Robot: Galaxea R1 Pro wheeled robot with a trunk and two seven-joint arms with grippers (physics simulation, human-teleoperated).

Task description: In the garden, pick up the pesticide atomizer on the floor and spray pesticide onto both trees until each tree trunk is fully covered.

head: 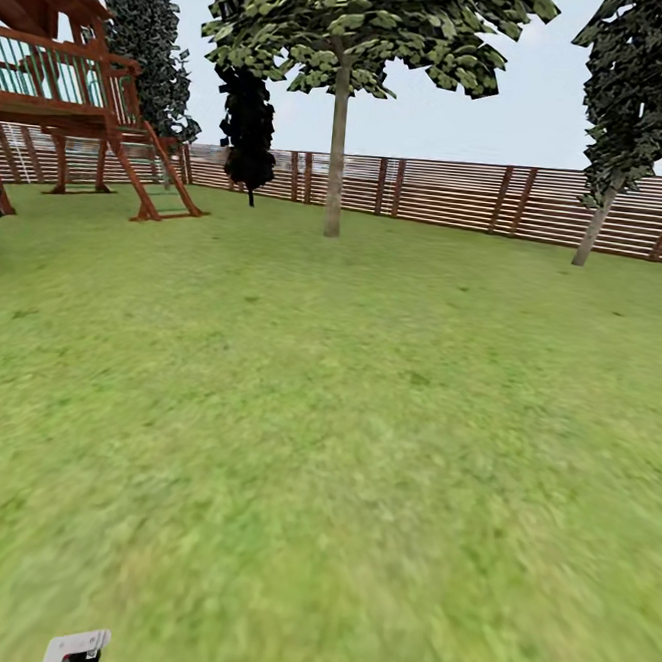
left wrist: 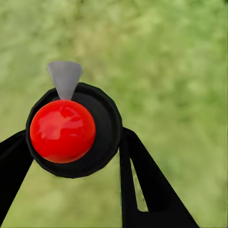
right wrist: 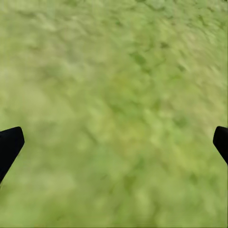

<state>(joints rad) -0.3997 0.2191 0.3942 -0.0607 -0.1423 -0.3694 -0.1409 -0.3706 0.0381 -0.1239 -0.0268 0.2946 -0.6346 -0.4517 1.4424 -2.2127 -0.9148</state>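
pesticide atomizer (left wrist: 73, 129): seen end-on in the left wrist view, a round dark body with a glossy red top and a pale grey nozzle at its rim; it sits between the two black fingers (left wrist: 142, 185) of the left end effector, off the ground, with blurred grass behind it.
garden lawn (head: 323, 421): green grass runs from the robot out to the fence.
fence (head: 503, 201): brown horizontal slats along the far edge of the lawn.
play structure (head: 80, 98): red-brown wooden frame with a teal railing, far left on the lawn, in front of the fence.
centre tree (head: 339, 121): straight grey-brown trunk standing on the grass just in front of the fence, with a wide ragged green crown.
right tree (head: 632, 106): dark crown, with a paler trunk leaning, its base near the fence at the far right.
black-leaved tree (head: 248, 128): narrow and dark, on a thin stem, between the play structure and the centre tree.
left end effector (left wrist: 71, 142): closed around the atomizer's body, one finger on either side; in the head view a white part of it shows at the lower edge.
right end effector (right wrist: 114, 142): fingertips (right wrist: 9, 145) spread wide at opposite edges of the right wrist view, nothing between them, grass beyond.
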